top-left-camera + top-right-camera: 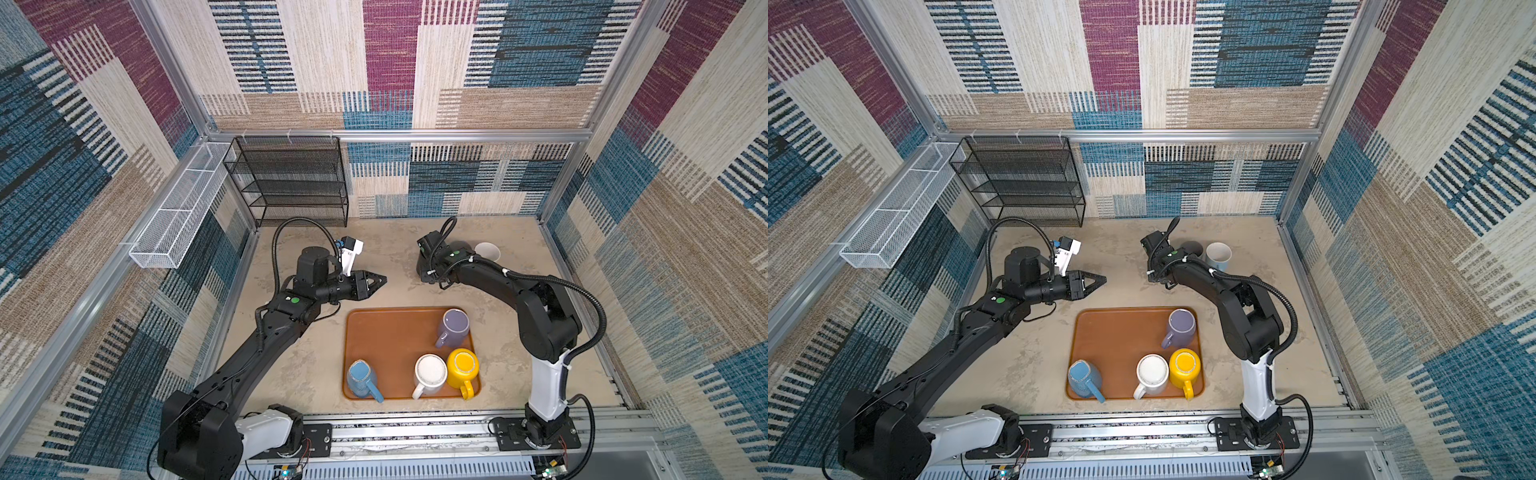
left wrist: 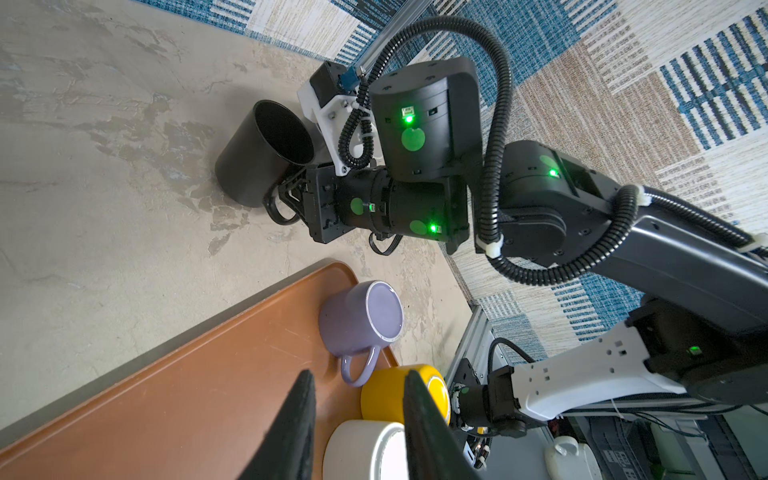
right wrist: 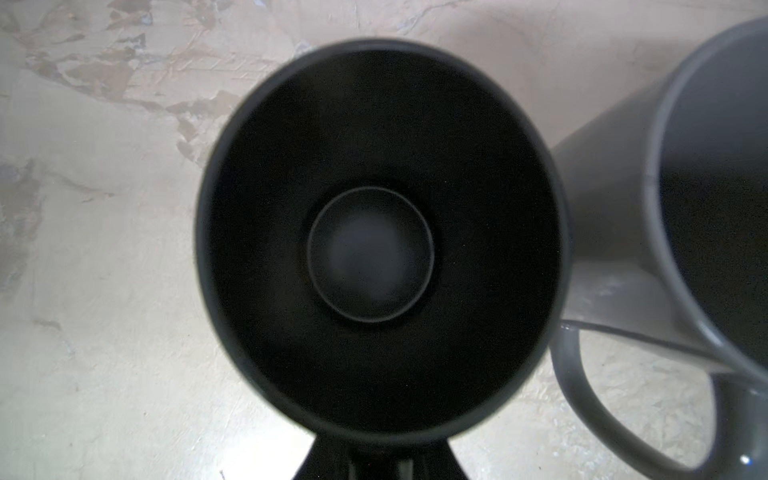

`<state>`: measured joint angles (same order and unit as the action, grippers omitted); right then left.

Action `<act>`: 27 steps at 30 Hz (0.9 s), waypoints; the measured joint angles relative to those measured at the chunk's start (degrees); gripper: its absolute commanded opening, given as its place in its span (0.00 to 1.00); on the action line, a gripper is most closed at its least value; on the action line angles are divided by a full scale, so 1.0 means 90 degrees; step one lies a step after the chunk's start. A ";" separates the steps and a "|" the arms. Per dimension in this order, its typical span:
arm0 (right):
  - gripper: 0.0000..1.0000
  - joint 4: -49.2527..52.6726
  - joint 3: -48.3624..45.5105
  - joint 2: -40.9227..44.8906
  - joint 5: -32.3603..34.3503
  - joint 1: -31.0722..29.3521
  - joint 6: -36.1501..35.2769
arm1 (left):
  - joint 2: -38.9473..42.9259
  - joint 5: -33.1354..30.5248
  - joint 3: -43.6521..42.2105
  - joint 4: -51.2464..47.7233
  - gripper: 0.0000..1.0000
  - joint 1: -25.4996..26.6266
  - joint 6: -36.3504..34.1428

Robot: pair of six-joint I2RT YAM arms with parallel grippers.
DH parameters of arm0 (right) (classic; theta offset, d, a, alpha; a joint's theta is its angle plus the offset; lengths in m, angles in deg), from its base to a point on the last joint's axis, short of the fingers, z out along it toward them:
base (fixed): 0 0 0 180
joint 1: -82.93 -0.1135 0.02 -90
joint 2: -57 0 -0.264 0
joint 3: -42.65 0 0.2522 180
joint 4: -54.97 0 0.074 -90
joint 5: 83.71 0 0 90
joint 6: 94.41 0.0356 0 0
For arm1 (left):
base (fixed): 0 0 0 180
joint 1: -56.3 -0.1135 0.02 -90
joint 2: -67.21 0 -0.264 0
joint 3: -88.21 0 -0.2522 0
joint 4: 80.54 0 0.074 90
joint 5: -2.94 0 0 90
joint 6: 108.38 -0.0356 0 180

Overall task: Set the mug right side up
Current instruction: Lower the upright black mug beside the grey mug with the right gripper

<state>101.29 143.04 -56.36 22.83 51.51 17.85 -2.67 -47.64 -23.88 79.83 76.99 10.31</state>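
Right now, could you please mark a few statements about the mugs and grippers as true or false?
1. The tray holds four mugs: purple, blue, white, yellow. True.
2. The black mug is on the tray. False: it is off the tray, beside the grey mug.
3. The right gripper grips the black mug's handle. True.
4. The left gripper holds the yellow mug. False: it holds nothing.
5. The black mug's opening faces up. True.

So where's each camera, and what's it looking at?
Both top views: overhead, looking down on the tray; left arm and right arm show.
Left wrist: on the left arm, facing the right gripper holding the black mug; own fingers show.
Right wrist: on the right arm, looking into the black mug; own gripper barely shows.
Shared: both wrists see the black mug.
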 measured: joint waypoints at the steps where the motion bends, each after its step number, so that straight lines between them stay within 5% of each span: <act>1: 0.00 0.0015 0.0012 -0.0022 0.0027 0.0000 0.0007 | 0.0000 -0.0002 0.0000 0.0000 0.32 0.0000 -0.0007; 27: 0.00 0.0078 0.0194 -0.0308 0.0211 -0.0007 0.0097 | 0.0194 -0.0172 -0.0032 -0.0231 0.32 0.0000 -0.0163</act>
<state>101.99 144.79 -59.14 24.73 51.44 18.73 -0.93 -49.19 -24.16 77.75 76.99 8.85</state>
